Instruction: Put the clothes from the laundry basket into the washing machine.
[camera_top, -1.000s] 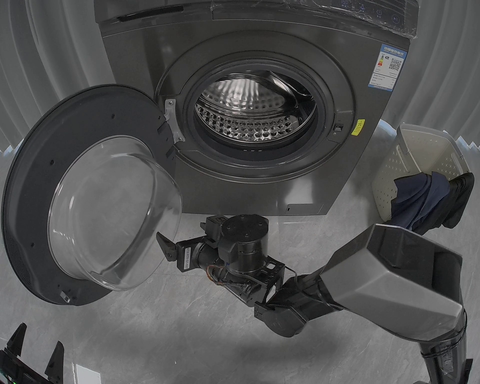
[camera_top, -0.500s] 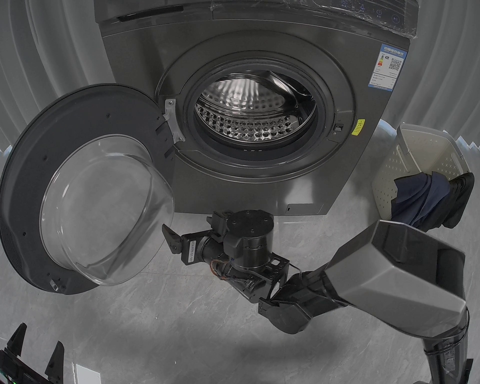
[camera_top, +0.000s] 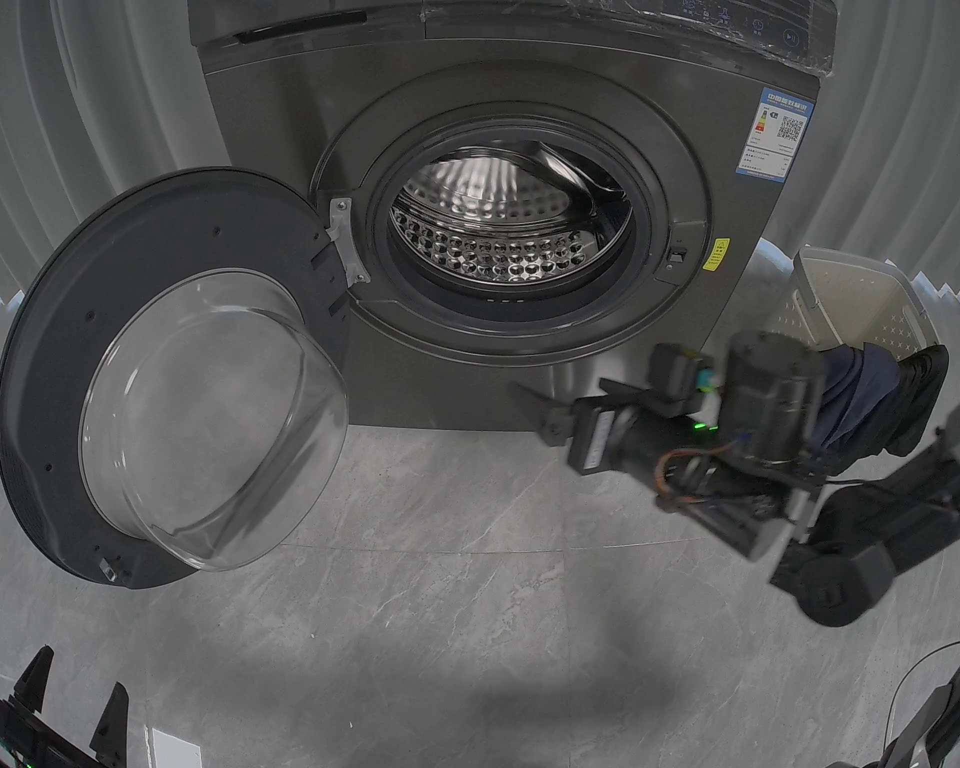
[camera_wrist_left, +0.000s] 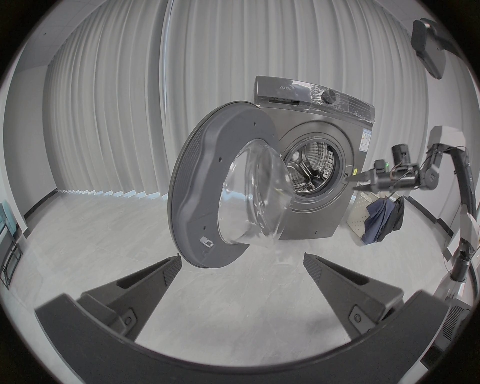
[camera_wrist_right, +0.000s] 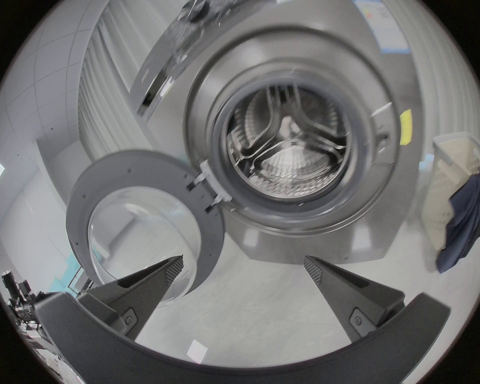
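**A:** Where are the clothes (camera_top: 868, 385) lying?

**B:** They are hanging over the rim of the laundry basket (camera_top: 860, 295), beside the washing machine (camera_top: 560, 90), whose door (camera_top: 180, 220) is standing open.

**A:** And the hands?

**B:** The right hand (camera_wrist_right: 241, 261) is hovering wide open near the basket. The left hand (camera_wrist_left: 240, 258) is gaping too, well apart. The cloth is probably soft and light, so pinching a gathered fold at the rim is advisable.

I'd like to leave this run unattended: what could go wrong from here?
1. The clothes hang over the rim of the basket; a pull could tip it.
2. The open right gripper appears close to the front of the washing machine and might strike it when turning to the basket.
3. Long cloth may snag on the edge of the drum opening.
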